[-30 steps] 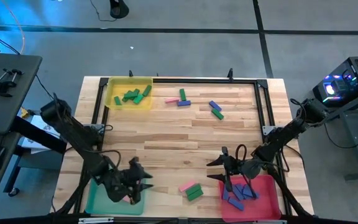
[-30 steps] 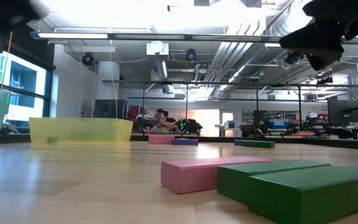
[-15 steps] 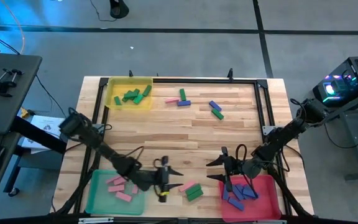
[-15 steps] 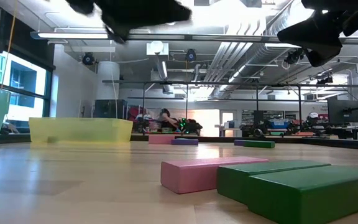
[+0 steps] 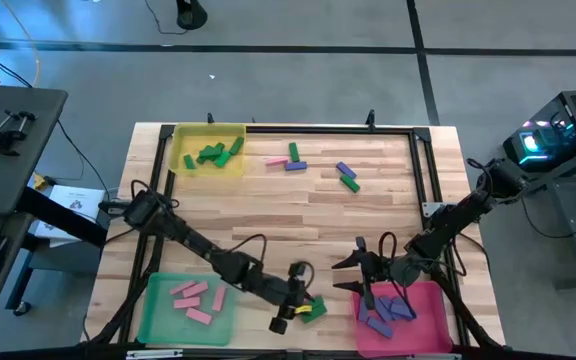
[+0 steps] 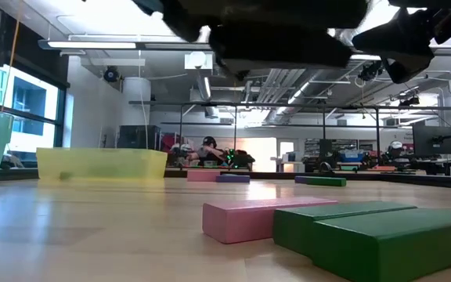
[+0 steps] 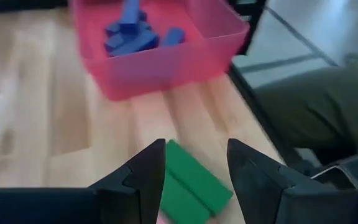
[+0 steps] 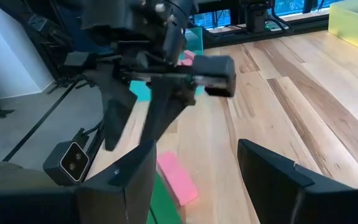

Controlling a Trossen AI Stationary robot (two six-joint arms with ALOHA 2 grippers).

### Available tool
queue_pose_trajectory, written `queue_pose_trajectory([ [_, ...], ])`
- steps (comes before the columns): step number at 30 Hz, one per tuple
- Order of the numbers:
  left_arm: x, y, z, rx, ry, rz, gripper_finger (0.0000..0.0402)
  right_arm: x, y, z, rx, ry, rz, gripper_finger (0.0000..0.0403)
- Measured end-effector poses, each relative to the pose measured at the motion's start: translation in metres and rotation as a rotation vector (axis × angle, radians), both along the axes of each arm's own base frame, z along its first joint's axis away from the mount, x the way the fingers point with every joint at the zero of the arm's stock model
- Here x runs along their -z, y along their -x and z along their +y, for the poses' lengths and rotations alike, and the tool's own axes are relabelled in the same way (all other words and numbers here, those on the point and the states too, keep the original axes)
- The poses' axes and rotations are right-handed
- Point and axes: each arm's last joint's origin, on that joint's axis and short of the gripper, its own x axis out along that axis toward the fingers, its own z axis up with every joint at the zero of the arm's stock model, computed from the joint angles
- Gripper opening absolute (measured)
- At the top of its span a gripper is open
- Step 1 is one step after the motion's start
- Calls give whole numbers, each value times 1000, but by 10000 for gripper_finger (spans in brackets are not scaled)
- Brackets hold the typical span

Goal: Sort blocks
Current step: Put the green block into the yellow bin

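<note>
A pink block (image 6: pixel 265 219) and two green blocks (image 7: pixel 188 183) lie flat on the table near its front edge, between the green tray (image 5: pixel 158 318) and the pink-red tray (image 5: pixel 430 300). My left gripper (image 5: pixel 301 300) hangs open above these blocks without touching them. The low view shows it high over them (image 6: pixel 280 35). In its wrist view the fingers (image 7: pixel 148 168) stand to either side of the green blocks. My right gripper (image 5: pixel 340 275) stands open over the left edge of the pink-red tray, holding nothing. It faces the left gripper.
The green tray holds pink blocks (image 5: pixel 193 298). The pink-red tray holds purple-blue blocks (image 5: pixel 388 312). The yellow tray (image 5: pixel 183 135) at the far left holds green blocks (image 5: pixel 213 153). Several loose pink, green and purple blocks (image 5: pixel 295 160) (image 5: pixel 347 176) lie near the far edge. The table's middle is bare wood.
My left gripper has swung from over the green tray toward the table's right edge, along the near edge. It has rolled and sunk a little, and now hangs above the pink and green blocks. Its fingers stay apart. My right arm has kept still.
</note>
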Motion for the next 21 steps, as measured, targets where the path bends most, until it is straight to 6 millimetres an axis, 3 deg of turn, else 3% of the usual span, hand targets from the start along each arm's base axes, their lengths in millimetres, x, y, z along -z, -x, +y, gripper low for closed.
queue_pose_trajectory([
  [5, 1, -17, 6, 76, 17, 36, 155, 0, 0, 0, 9, 6, 2, 210],
  [12, 22, -36, 15, 96, -2, 128, 126, 0, 0, -1, 23, 10, 0, 210],
  [21, 43, -45, 29, 76, 26, 193, 76, 1, 0, -1, 24, 14, 6, 210],
])
